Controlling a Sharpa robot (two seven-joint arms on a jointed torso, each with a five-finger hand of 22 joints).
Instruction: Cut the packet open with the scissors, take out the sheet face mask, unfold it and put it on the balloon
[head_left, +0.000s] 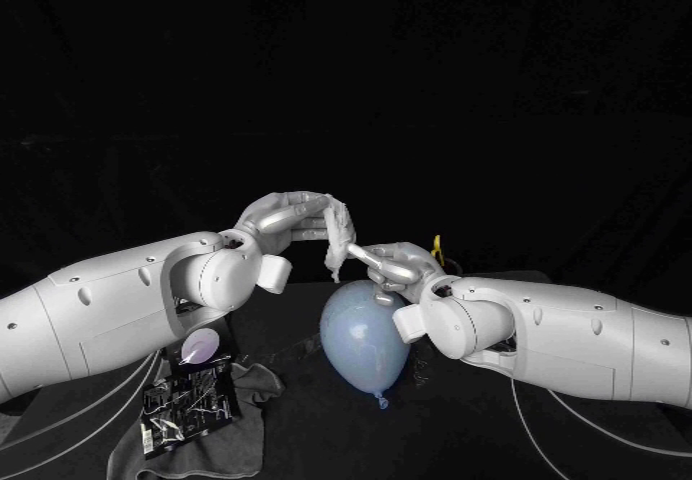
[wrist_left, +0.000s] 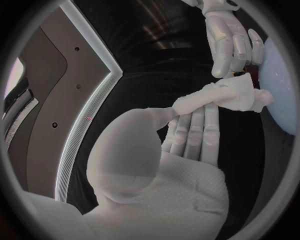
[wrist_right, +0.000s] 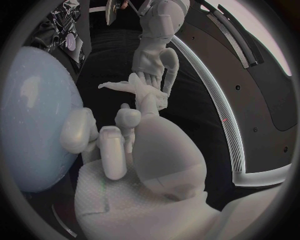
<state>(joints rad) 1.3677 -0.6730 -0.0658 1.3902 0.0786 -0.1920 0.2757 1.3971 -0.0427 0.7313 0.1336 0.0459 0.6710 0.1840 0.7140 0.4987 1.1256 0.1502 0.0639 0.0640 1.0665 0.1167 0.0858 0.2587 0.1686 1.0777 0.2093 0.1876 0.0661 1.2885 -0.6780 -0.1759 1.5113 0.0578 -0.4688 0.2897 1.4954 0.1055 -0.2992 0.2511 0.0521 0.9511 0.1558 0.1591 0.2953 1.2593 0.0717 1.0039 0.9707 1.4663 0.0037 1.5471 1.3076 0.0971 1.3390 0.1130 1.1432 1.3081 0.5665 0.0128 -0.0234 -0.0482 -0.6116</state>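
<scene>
**Now the mask hangs between my two hands, above the balloon**

At the far left in the head view, the packet (head_left: 188, 400) lies flat on a grey cloth (head_left: 248, 440) which is spread on the black table (head_left: 332, 440). The packet is dark and shiny, and there is a pale round patch at its far end. No hand touches it.

To the right of it, my left hand (head_left: 286, 218) is raised over the table. It holds the sheet face mask (head_left: 340, 232) between the thumb and the long fingers, which are nearly straight and close together in the left wrist view. The mask is white and bunched into a narrow strip, not spread out. It hangs down from my grip.

Next comes the balloon (head_left: 361, 335). It is pale blue and lies under the mask, with its knot pointing toward me. The mask is not touching it.

At the right, my right hand (head_left: 389, 265) is just above the far end of the balloon. Some fingers are curled in close beside the balloon's skin, and others reach to the lower part of the mask. I cannot tell if they really pinch the mask or only touch it.
</scene>
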